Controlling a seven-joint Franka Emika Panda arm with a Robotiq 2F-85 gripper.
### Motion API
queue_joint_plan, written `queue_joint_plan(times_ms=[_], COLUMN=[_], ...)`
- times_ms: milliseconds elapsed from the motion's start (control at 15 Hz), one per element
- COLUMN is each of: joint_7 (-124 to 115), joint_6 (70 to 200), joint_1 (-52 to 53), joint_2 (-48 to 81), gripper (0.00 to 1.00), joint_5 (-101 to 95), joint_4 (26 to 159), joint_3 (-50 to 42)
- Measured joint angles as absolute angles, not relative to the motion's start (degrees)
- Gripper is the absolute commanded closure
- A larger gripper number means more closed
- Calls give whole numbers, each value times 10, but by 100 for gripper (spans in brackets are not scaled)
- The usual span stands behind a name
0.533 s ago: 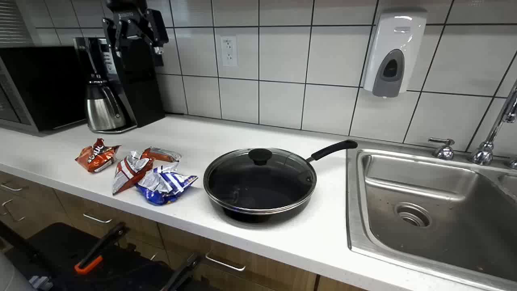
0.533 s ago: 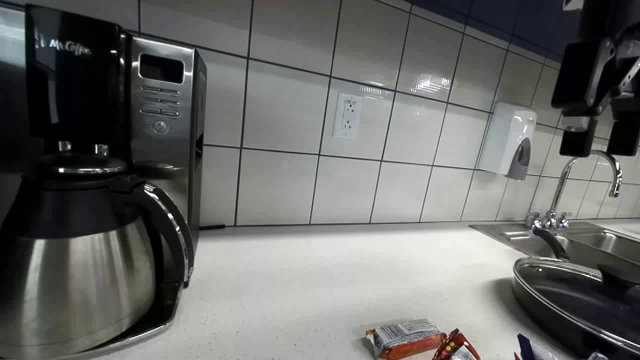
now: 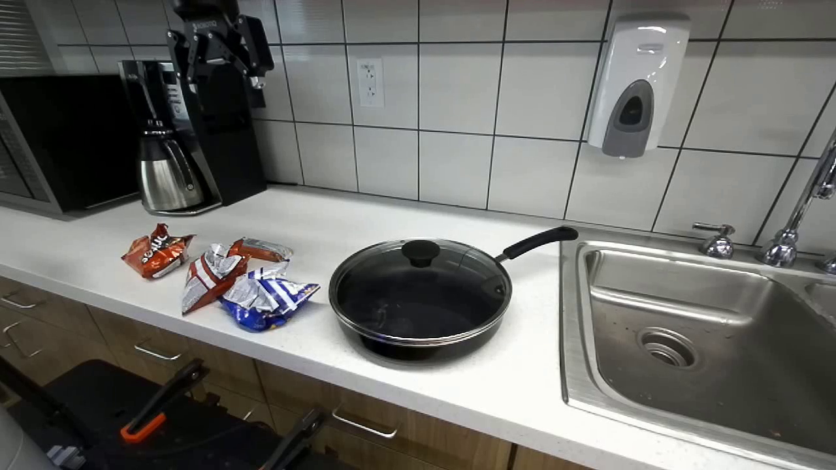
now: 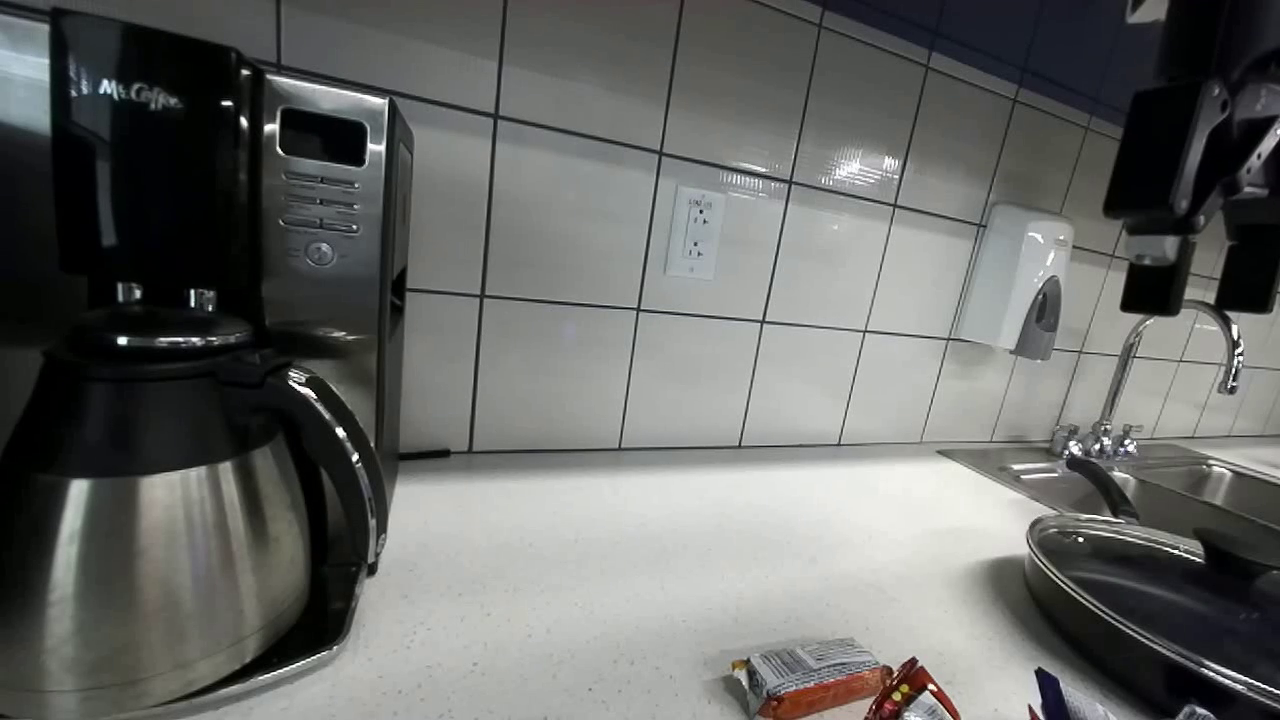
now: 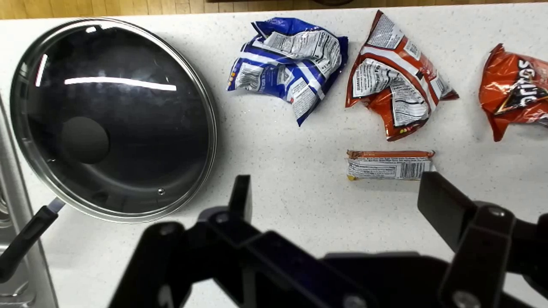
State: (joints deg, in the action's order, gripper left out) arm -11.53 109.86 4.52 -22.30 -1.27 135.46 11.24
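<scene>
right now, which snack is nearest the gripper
The slim flat bar, nearest the open gripper; the crumpled blue bag, red bag and Doritos bag lie farther.

Three snack bags [image 5: 396,79], one bar [image 5: 389,166], one pan [image 5: 132,124]

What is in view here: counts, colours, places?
counter: 1, white, along the wall
pan: 1, black, beside the sink
lid: 1, clear, on the pan
chip bags: 3, blue, red, orange, on the counter
snack bar: 1, orange-silver, near the chip bags
coffee maker: 1, black-silver, by the wall
coffee pot: 1, silver-black, in the coffee maker
microwave: 1, black, beside the coffee maker
outlet: 1, white, on the wall
soap dispenser: 1, white-grey, on the wall
faucet: 1, silver, at the sink
sink: 1, silver, in the counter
drawers: several, brown, under the counter
clamps: 2, mostly black, below counter height
gripper: 1, black, open above the counter
</scene>
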Motion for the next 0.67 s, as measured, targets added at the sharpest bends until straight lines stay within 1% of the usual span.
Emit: queue_joint_plan(times_ms=[400,667], joint_7=[-115,-115], joint_6=[1107,1141], joint_1=[42,34], joint_2=[-225,-233], gripper=[0,0], joint_5=[-36,-44], joint_4=[1365,1391], joint_3=[93,66])
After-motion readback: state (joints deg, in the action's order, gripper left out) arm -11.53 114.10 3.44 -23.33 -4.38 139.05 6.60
